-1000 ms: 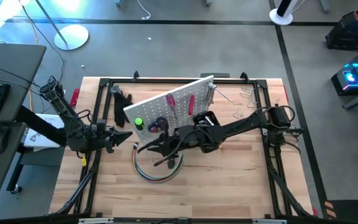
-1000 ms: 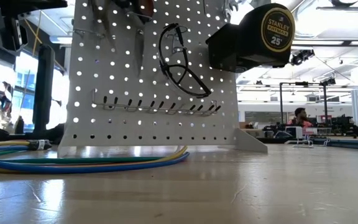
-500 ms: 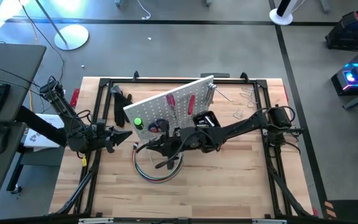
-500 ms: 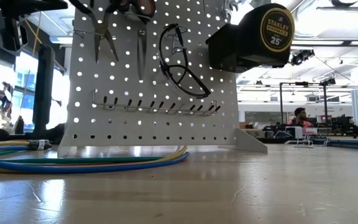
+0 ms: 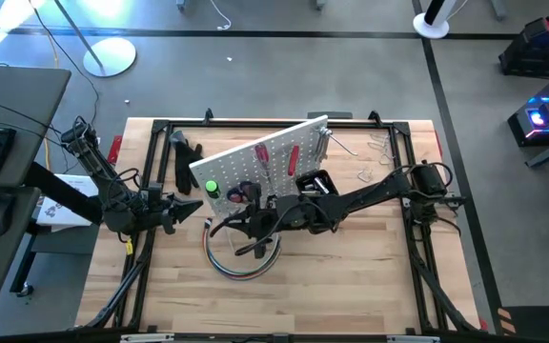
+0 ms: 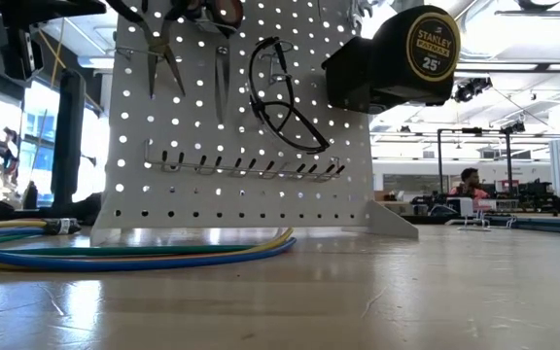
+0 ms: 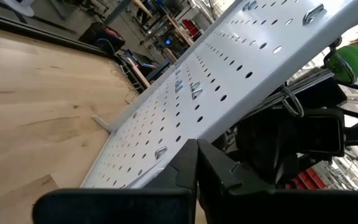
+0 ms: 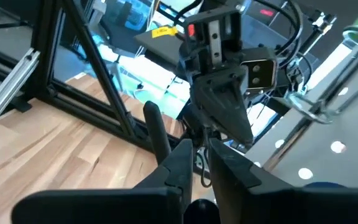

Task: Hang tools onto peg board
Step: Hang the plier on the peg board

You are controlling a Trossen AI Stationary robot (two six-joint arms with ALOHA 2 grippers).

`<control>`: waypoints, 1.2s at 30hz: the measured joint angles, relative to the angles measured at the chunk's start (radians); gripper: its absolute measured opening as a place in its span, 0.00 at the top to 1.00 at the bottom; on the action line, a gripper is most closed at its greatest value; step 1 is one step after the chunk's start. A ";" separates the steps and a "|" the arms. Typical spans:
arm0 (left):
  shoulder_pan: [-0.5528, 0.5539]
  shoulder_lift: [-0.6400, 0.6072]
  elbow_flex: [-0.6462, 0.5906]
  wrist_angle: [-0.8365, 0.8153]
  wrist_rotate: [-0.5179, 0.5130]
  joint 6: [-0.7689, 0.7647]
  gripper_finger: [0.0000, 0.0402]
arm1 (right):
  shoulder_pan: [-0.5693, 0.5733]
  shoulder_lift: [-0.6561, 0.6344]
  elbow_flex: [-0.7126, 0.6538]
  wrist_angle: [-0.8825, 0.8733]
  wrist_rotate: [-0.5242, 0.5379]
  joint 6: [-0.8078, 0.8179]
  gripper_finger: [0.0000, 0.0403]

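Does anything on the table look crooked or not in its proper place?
Yes. The peg board stands at an angle to the black frame, not parallel to it. A bundle of coloured cables lies loose on the table in front of the board.

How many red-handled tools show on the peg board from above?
2: the red handles lie side by side near the middle of the peg board. The right arm may hide others lower on the board.

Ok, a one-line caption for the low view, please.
White peg board standing on the table, holding safety glasses, pliers and a Stanley tape measure, coloured cables coiled in front.
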 joint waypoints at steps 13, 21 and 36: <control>0.000 0.000 0.000 0.000 0.001 0.000 1.00 | 0.000 0.000 0.000 0.009 0.005 0.043 0.89; 0.000 0.000 0.000 0.000 0.001 0.000 1.00 | 0.000 0.000 0.000 -0.005 0.002 0.084 0.89; 0.000 0.000 0.000 0.000 0.001 0.000 1.00 | -0.003 0.000 0.000 -0.122 0.007 0.208 0.58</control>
